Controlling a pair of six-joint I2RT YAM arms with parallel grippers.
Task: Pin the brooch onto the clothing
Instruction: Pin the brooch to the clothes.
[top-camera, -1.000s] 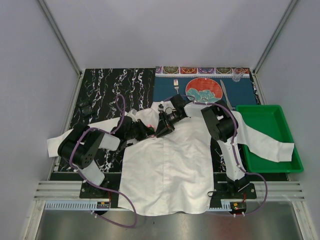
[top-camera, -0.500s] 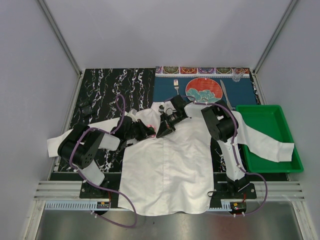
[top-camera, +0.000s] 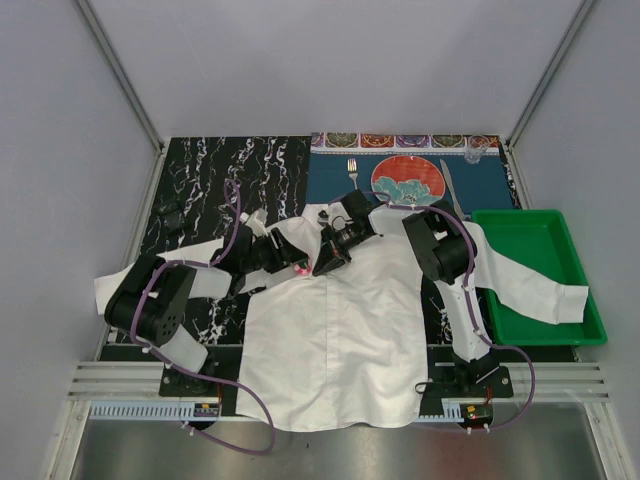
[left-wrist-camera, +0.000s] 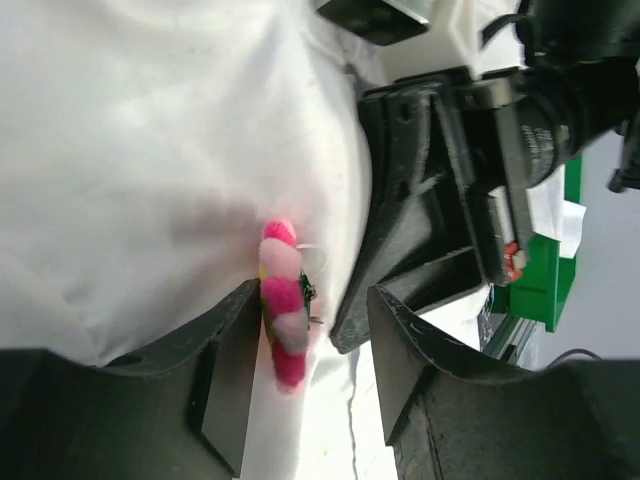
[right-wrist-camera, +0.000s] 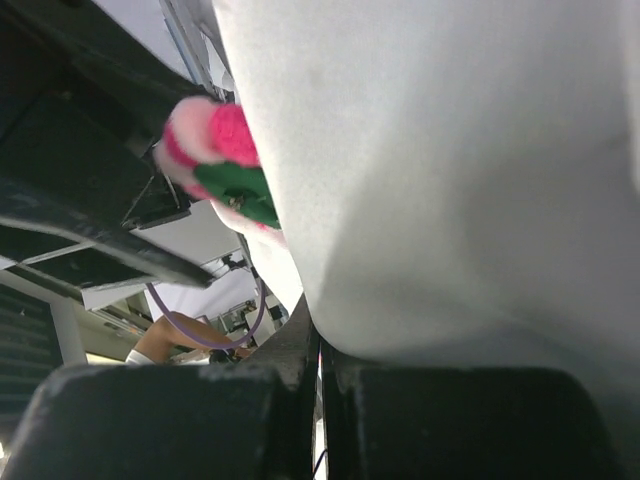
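Judging from where both arms meet, I put us at the very end of the pinning step, at the hand-off. The shirt (top-camera: 340, 330) lies spread flat across the table with its collar away from the arm bases, and both grippers work just below that collar, on the half nearer my left arm. The brooch (left-wrist-camera: 283, 305) sits against a raised hump of white cloth there, its pink and red petals edge-on to the left wrist camera. The left gripper (left-wrist-camera: 312, 300) has its jaws apart around the brooch: the flower rests against one finger, with a clear gap to the other, so I read nothing as clamped. The right gripper (right-wrist-camera: 318, 345) has its jaws pressed together directly under a bulge of shirt fabric. I cannot tell whether a thin fold is caught between them or the cloth merely drapes over the fingers. From the right wrist camera the brooch shows beside the cloth's edge, with green backing behind the petals, but the pin itself is hidden, so I cannot confirm it passes through the fabric. The next move calls for closing the left gripper on the flower again. I would then watch whether the brooch stays on the shirt before the right gripper lets go of that bunched cloth.
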